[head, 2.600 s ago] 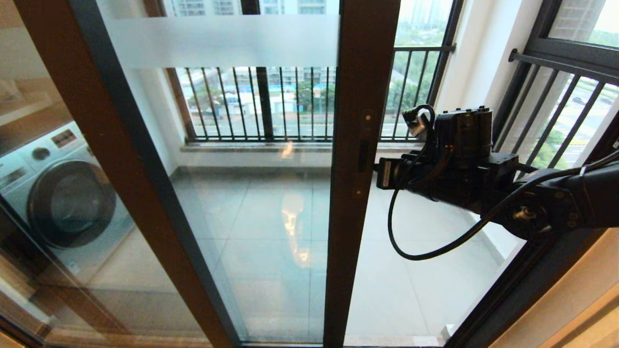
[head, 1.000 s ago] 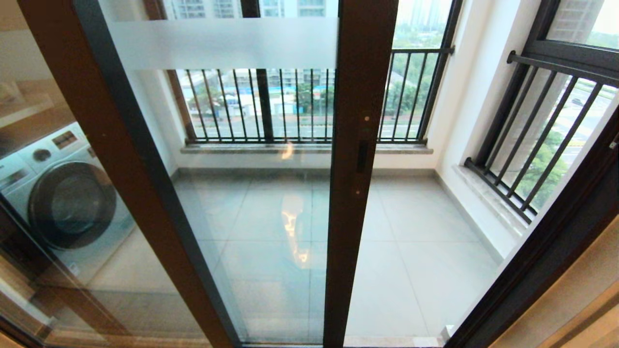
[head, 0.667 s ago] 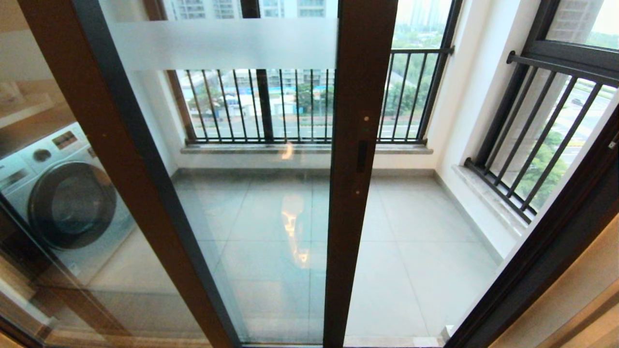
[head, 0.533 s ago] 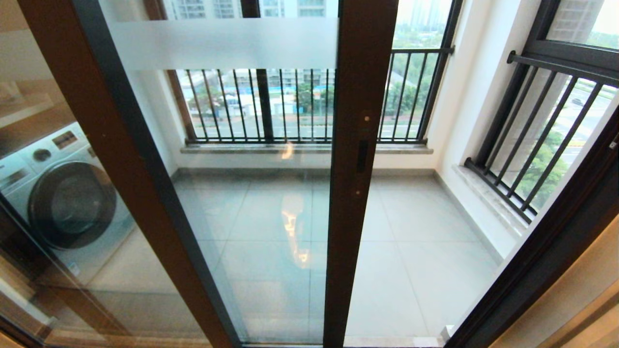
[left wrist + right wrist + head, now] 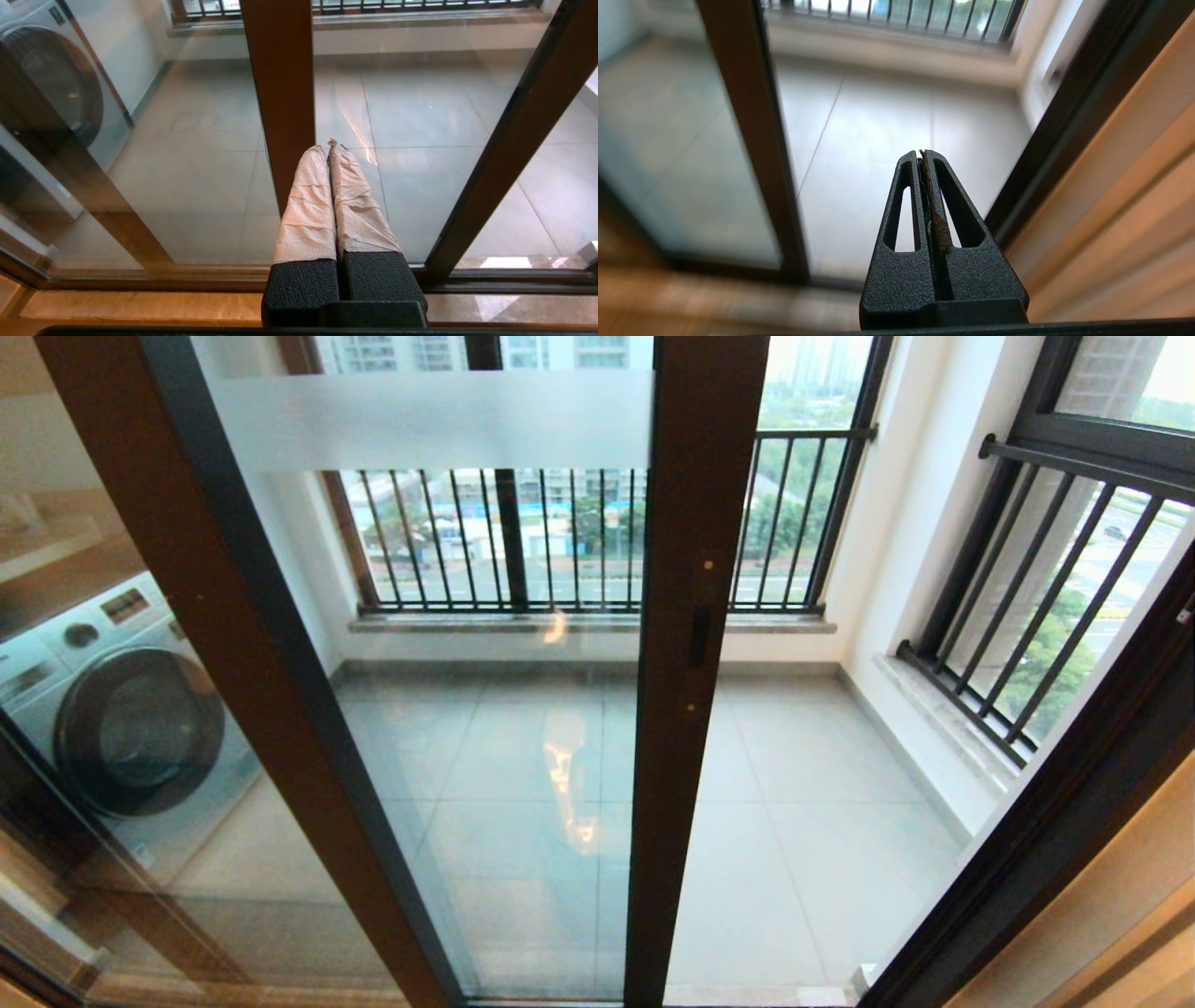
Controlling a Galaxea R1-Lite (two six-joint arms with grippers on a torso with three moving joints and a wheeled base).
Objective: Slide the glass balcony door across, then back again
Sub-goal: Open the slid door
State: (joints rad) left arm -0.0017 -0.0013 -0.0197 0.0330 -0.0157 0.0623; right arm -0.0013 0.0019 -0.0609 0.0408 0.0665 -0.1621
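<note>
Two grippers on my feeds, neither in the head camera. Left gripper (image 5: 328, 144): paper-wrapped fingers (image 5: 308, 205) pressed together, clenched on nothing, aimed at the lower part of a brown stile, short of touching it as far as I can tell. Right gripper (image 5: 920, 156): black slotted fingers (image 5: 957, 210) closed flat against each other, holding nothing, hanging before the open gap between door edge and dark outer frame (image 5: 1046, 821).

Tall clear glass balcony door in dark brown frame (image 5: 695, 523) stands partly slid, its right-hand stile near the middle of my head view, a frosted horizontal band (image 5: 429, 420) across the upper glass. Small recessed handle slot (image 5: 699, 637) sits midway up that stile. Right of the stile the opening shows bare grey floor tiles (image 5: 803, 859) and black window railings (image 5: 1027, 607). Left, through the other brown-framed pane, a white front-loading washing machine (image 5: 131, 709).
</note>
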